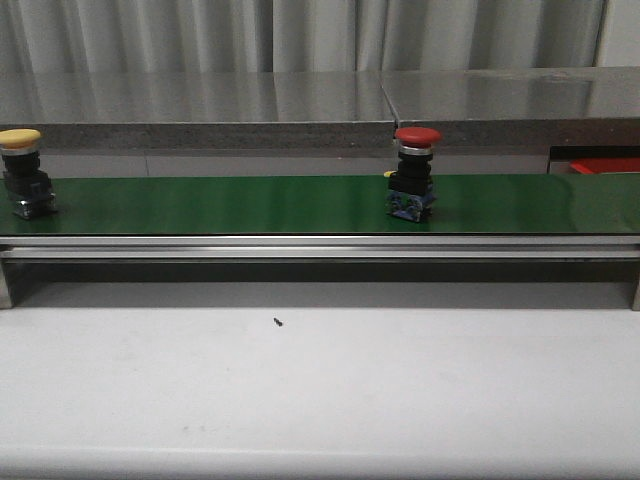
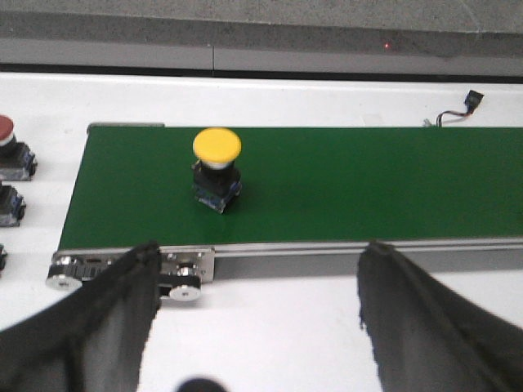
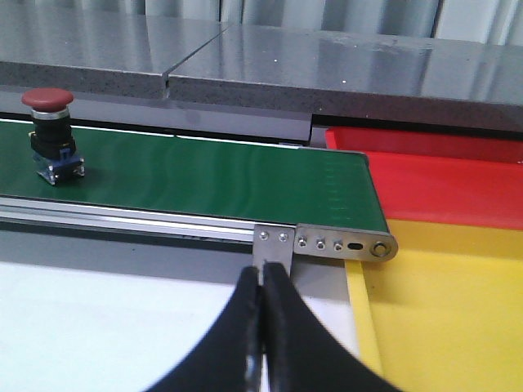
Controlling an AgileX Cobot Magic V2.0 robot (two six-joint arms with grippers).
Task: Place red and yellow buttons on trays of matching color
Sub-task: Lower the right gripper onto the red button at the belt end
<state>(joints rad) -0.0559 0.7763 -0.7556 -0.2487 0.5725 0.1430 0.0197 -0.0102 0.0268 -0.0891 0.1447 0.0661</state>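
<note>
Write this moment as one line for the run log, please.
yellow button: on belt | red button: on belt | left gripper: open, empty | right gripper: shut, empty | trays: no buttons visible

Belt: bare green between yellow button and red button, well apart.
Behind belt: grey ledge walls it.
Desk: open front.

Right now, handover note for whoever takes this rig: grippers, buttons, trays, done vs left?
Left gripper: open, empty, facing the yellow button.
Right gripper: shut, empty, near the belt's end.
Yellow button upright at the left end of the green belt; red button upright mid-belt.
Red tray and yellow tray sit past the belt's right end, no buttons visible in them.
Done: nothing.
Left: both placements.
</note>
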